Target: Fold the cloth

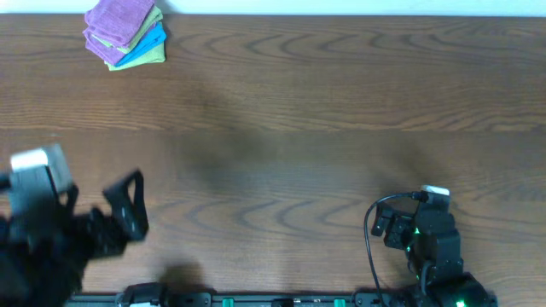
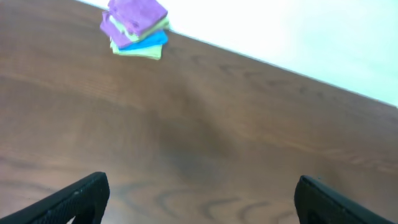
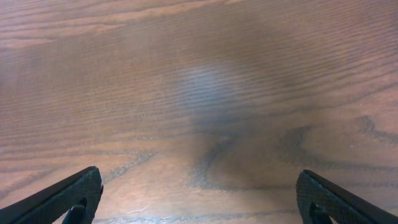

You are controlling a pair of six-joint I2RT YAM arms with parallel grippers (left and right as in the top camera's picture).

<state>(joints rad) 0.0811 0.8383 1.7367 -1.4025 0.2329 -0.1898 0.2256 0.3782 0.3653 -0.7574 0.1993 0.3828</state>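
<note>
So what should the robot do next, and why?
Probably draw the left arm back, away from the purple cloth. It sits folded on top of a pile at the far left corner of the table, and the left fingers are open and empty.

A: Entry one, table (image 1: 299,111)?
B: One, wood-grained.
A: Arms?
B: Two. One gripper each: left gripper (image 2: 199,202), right gripper (image 3: 199,199), with two fingers apiece.
A: Cloths?
B: One stack (image 1: 124,34), all folded. Purple cloth (image 1: 119,19) – two layers showing. Blue cloth (image 1: 147,47), one. Green cloth (image 1: 155,56), one certain; a second cannot be told.
A: Cables?
B: One black cable (image 1: 373,230).
</note>
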